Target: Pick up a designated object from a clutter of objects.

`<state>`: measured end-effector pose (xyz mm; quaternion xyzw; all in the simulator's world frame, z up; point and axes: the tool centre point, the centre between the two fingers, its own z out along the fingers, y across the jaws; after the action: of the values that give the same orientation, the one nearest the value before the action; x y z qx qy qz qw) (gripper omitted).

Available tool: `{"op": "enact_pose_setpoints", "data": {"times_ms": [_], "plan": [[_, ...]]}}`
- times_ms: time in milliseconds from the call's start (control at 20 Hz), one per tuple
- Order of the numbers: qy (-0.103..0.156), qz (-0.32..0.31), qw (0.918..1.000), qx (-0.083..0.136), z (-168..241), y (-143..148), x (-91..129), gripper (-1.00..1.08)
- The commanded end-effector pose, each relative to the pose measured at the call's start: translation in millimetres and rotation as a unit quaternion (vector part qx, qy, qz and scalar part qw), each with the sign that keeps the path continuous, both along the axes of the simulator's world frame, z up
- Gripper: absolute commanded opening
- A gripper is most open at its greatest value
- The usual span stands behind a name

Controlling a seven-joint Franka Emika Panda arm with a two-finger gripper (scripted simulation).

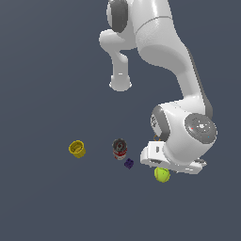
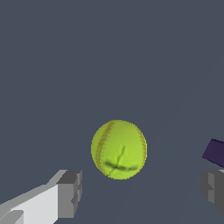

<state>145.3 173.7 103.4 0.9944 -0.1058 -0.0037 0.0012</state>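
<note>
The yellow-green ball [image 1: 162, 175] lies on the grey floor, just below the arm's hand in the exterior view. In the wrist view the ball [image 2: 119, 149] shows seam lines and sits ahead of my gripper [image 2: 142, 192], whose two grey fingertips [image 2: 70, 193] stand wide apart, one on each side of it, not touching it. The gripper is open and empty. In the exterior view the hand's white body hides the fingers. The purple cube [image 1: 128, 164] lies a short way to the ball's left in the exterior view and shows at the wrist view's edge [image 2: 215, 152].
A red-labelled can [image 1: 119, 148] stands beside the purple cube. A yellow cup [image 1: 77, 148] lies further to the exterior view's left. The scissors are not in view. The arm's base stands at the back.
</note>
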Motion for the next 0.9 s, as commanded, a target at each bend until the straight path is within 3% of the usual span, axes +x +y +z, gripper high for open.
{"op": "enact_pose_setpoints", "data": {"times_ms": [0, 450, 850], "plan": [[-0.003, -0.005, 1.0000, 0.000, -6.7, 6.0, 3.2, 1.00], [-0.003, -0.006, 1.0000, 0.001, -15.2, 10.0, 4.0, 1.00], [-0.004, -0.007, 1.0000, 0.001, -54.6, 10.0, 3.4, 1.00]]}}
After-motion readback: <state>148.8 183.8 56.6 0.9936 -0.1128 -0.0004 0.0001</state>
